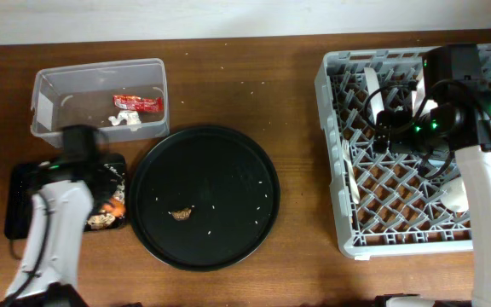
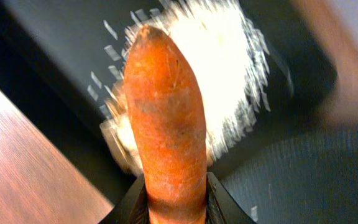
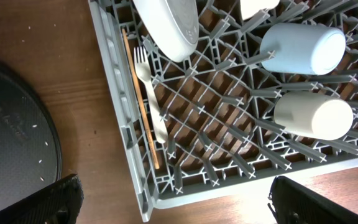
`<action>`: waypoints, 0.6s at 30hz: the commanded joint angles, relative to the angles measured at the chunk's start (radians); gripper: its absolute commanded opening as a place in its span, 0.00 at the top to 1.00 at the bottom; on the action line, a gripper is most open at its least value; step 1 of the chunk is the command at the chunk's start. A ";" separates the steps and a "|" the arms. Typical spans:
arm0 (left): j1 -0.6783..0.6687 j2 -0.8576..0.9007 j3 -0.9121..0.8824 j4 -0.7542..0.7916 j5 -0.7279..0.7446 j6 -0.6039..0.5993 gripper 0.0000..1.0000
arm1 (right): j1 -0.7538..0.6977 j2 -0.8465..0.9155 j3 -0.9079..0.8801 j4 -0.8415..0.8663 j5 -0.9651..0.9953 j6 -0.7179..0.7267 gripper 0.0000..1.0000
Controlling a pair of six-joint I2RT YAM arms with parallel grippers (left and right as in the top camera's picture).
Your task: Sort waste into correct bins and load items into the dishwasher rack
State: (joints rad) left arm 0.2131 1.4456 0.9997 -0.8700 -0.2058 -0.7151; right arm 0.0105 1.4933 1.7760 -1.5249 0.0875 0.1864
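Observation:
My left gripper (image 2: pixel 176 205) is shut on the orange carrot (image 2: pixel 166 118) and holds it over the black tray (image 2: pixel 55 74), above a blurred white heap (image 2: pixel 235 74). Overhead, that gripper (image 1: pixel 101 183) is over the tray (image 1: pixel 20 200) at the left edge, with the carrot (image 1: pixel 118 207) showing. The clear tub (image 1: pixel 49 94) holds the red wrapper (image 1: pixel 139 103) and white tissue (image 1: pixel 126 119). My right gripper (image 3: pixel 176 208) is open and empty above the grey rack (image 3: pixel 120 124), which holds the white fork (image 3: pixel 149 93), white bowl (image 3: pixel 169 25), light blue cup (image 3: pixel 300 46) and white cup (image 3: pixel 312 115).
The round black platter (image 1: pixel 203 153) lies mid-table with a small brown lump (image 1: pixel 180 214) and scattered rice grains. A thin wooden stick (image 3: pixel 138 99) lies beside the fork along the rack wall. The rack (image 1: pixel 339 153) fills the right side under my right arm.

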 commanded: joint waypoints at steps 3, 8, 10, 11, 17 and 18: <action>0.222 0.103 0.018 0.059 0.032 0.013 0.83 | -0.005 0.002 -0.004 -0.001 0.002 0.001 0.01; 0.237 0.248 0.019 0.093 0.087 0.013 0.57 | -0.005 0.002 -0.004 -0.001 0.002 0.001 0.01; 0.237 0.246 0.021 0.093 0.087 0.013 0.28 | -0.005 0.002 -0.004 -0.001 0.002 0.001 0.01; 0.237 0.242 0.038 0.075 0.087 0.013 0.24 | -0.005 0.002 -0.004 -0.001 0.002 0.001 0.01; 0.099 0.135 0.215 -0.079 0.309 0.187 0.21 | -0.005 0.002 -0.004 -0.001 0.002 0.001 0.01; -0.015 0.139 0.214 -0.106 0.341 0.239 0.19 | -0.005 0.002 -0.004 -0.001 0.002 0.001 0.01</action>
State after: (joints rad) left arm 0.3519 1.6001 1.2022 -0.9428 0.0109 -0.6056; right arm 0.0105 1.4933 1.7760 -1.5257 0.0875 0.1841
